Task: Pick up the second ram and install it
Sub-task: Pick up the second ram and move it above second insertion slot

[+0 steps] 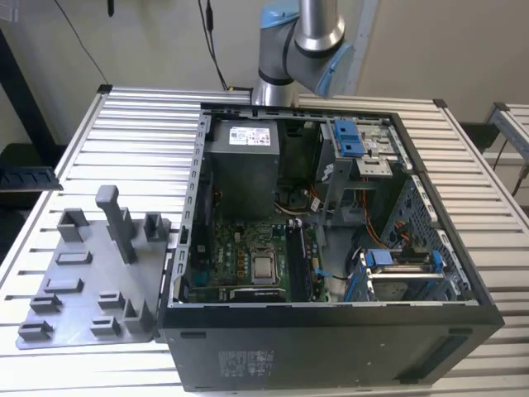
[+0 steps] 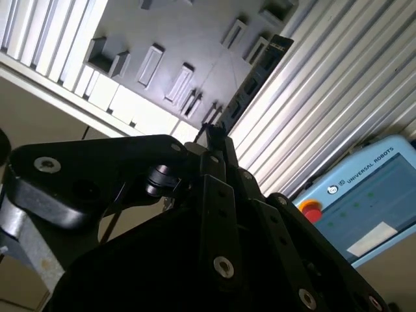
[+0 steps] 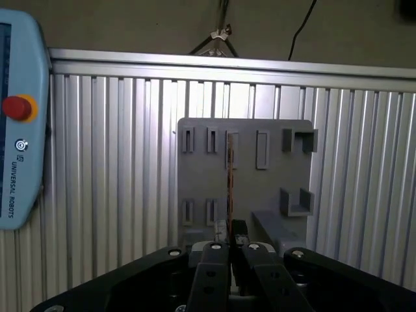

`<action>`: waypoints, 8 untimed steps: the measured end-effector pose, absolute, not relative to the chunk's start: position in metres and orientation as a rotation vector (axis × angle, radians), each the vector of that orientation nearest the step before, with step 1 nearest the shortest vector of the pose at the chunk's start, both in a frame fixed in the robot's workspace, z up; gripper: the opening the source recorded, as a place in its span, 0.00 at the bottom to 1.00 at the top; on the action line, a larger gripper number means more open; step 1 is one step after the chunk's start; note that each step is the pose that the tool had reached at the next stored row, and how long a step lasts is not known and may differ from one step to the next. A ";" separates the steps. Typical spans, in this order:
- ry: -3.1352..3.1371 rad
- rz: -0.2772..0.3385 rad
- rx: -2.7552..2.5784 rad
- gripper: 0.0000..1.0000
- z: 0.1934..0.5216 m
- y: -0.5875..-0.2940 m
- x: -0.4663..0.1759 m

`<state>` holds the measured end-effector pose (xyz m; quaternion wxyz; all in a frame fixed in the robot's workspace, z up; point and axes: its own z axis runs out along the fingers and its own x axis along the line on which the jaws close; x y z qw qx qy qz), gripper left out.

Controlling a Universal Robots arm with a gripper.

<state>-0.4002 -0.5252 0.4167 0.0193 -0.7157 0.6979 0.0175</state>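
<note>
Evidently the pick-up is done and the seating is not: the gripper (image 3: 232, 242) is clamped on the second ram (image 2: 255, 78), held over the grey fixture plate (image 3: 201, 175) on the slatted table (image 3: 97, 162), with the open computer case (image 1: 331, 356) beside that plate and a teach pendant (image 3: 19, 130) nearby

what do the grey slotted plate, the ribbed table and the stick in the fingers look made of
Grey slotted fixture plate: matte plastic, probably moulded or printed; even dull grey, no glare. Ribbed silver table: likely extruded aluminium; bright sheen along straight slats. Long thin dark memory stick in the fingers: probably circuit board; coppery edge in the first wrist view.
</note>
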 end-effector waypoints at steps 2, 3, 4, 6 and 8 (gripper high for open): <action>2.166 0.054 -2.222 0.14 0.417 -0.525 -0.399; 2.166 0.054 -2.221 0.14 0.417 -0.525 -0.397; 2.166 0.054 -2.221 0.14 0.417 -0.525 -0.396; 2.166 0.054 -2.221 0.14 0.417 -0.525 -0.393; 2.166 0.054 -2.221 0.14 0.417 -0.525 -0.390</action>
